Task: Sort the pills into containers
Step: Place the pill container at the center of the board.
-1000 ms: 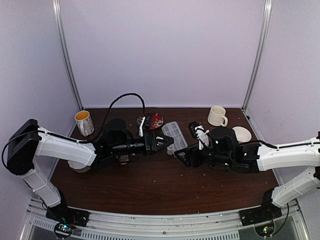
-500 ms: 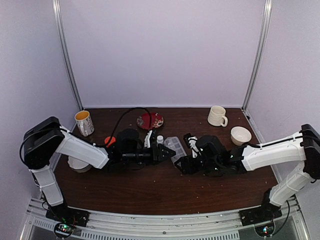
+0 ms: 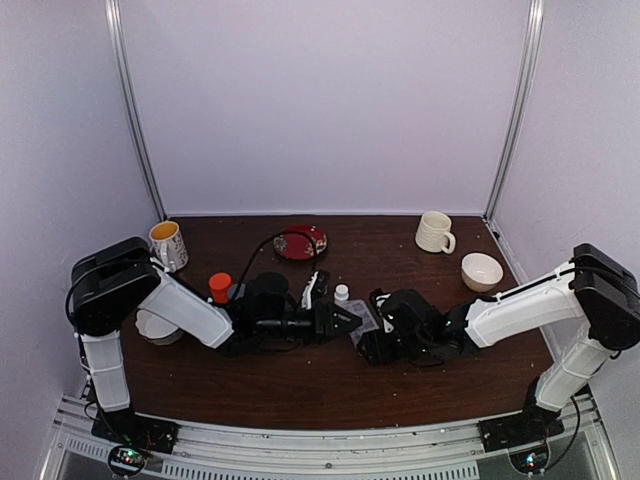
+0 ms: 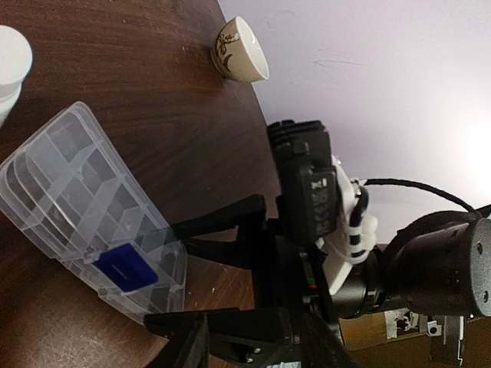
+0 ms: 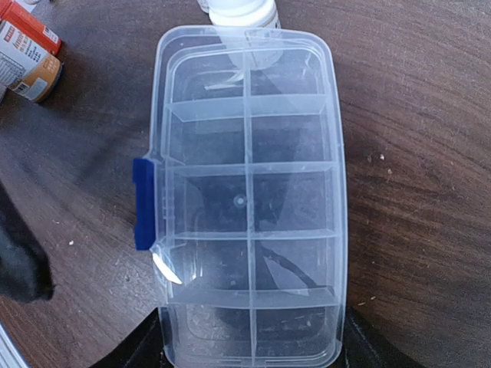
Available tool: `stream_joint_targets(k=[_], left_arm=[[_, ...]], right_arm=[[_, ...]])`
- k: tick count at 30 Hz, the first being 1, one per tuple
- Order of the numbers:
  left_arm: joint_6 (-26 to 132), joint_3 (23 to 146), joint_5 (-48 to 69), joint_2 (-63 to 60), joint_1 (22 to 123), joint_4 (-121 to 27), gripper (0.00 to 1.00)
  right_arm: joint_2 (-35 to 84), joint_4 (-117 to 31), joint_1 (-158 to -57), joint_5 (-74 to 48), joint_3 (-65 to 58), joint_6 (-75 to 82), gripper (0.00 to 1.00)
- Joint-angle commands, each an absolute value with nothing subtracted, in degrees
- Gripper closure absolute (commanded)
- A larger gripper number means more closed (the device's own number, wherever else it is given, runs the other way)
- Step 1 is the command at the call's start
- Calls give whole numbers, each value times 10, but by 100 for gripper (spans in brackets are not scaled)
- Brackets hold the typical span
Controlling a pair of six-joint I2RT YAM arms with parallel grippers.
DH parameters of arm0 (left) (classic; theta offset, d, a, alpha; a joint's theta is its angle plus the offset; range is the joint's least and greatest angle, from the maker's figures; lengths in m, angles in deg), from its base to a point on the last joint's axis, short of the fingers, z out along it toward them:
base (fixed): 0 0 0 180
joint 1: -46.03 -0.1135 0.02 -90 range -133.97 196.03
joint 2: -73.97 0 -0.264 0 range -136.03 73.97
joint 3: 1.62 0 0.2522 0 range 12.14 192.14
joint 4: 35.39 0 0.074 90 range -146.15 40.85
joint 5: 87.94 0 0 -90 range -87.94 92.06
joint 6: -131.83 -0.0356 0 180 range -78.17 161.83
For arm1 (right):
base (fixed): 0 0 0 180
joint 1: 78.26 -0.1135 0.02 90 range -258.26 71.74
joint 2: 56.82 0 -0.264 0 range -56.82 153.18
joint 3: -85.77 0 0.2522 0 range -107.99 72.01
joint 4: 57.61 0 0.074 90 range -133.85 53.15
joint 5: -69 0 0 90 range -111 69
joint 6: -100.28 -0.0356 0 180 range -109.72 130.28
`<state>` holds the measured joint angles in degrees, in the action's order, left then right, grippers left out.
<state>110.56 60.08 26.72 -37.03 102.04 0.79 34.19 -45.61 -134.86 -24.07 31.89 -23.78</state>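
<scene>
The closed box (image 5: 249, 199), held up off the bench (image 5: 399, 153), is pinched at its near end by the right gripper (image 5: 251, 337). It should be steadied while the blue latch (image 5: 143, 203) is lifted. The left gripper is (image 3: 342, 319) spread wide.

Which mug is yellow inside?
The left mug, standing by the back-left post, is yellow inside. The right mug is cream all over.

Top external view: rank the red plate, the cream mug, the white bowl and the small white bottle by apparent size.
1. Round red plate
2. Cream ceramic mug and round white bowl: too alike to rank
3. Small white bottle
</scene>
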Motion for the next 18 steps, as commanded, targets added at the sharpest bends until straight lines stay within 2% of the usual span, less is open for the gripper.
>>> stream_joint_targets(k=[1,7,10,18], left_arm=[[1118,611,277,-369,1023,57,58],[1140,612,285,-402,1017,95,58],[1137,610,279,-400,1016,85,58],[1091,578,244,-334,1013,35,58]], right_arm=[[354,-459,-1349,-253,323,-242,33],[354,-470,-1348,-253,326,-242,19],[352,-465,-1348,-256,323,-240,8],[354,-444,-1348,-270,300,-204,0]])
